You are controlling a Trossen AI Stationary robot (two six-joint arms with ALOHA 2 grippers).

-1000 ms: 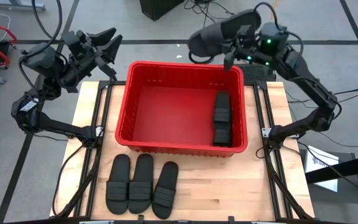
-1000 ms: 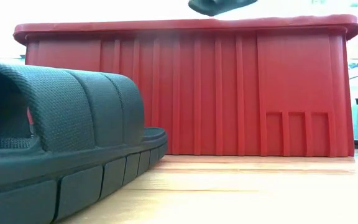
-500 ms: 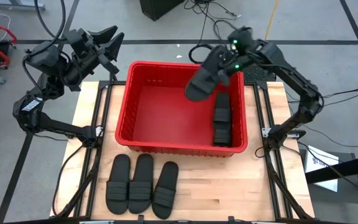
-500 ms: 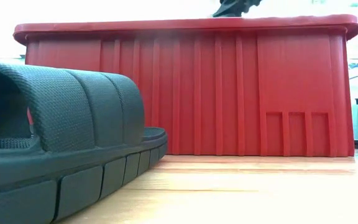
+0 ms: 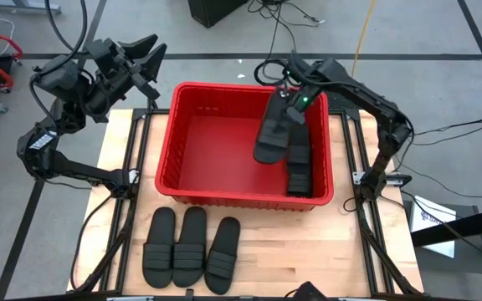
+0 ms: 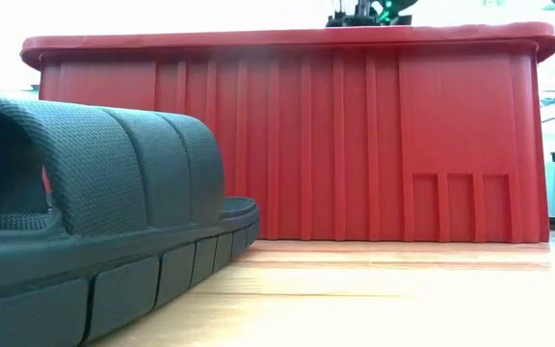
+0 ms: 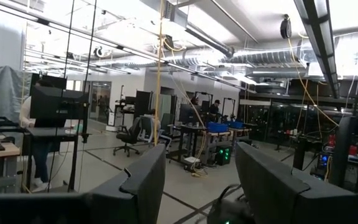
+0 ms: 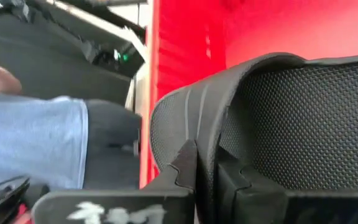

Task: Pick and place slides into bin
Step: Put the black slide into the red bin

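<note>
R gripper (image 5: pixel 289 107) lowering a slide (image 5: pixel 271 134) into the bin (image 5: pixel 192 90)

R fingers pinched tight on slide's strap, slide hanging inside bin nr its far-right corner, beside slides (image 5: pixel 299 159) stacked along bin's right wall. 3 slides (image 5: pixel 191 244) on table in front of bin. L gripper (image 5: pixel 145 58) spread wide, empty, off bin's far-left corner.

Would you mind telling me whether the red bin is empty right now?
Not empty: slides already lie along the right wall of the bin, and the right tool holds another slide over its interior.

No legible text or labels.
</note>
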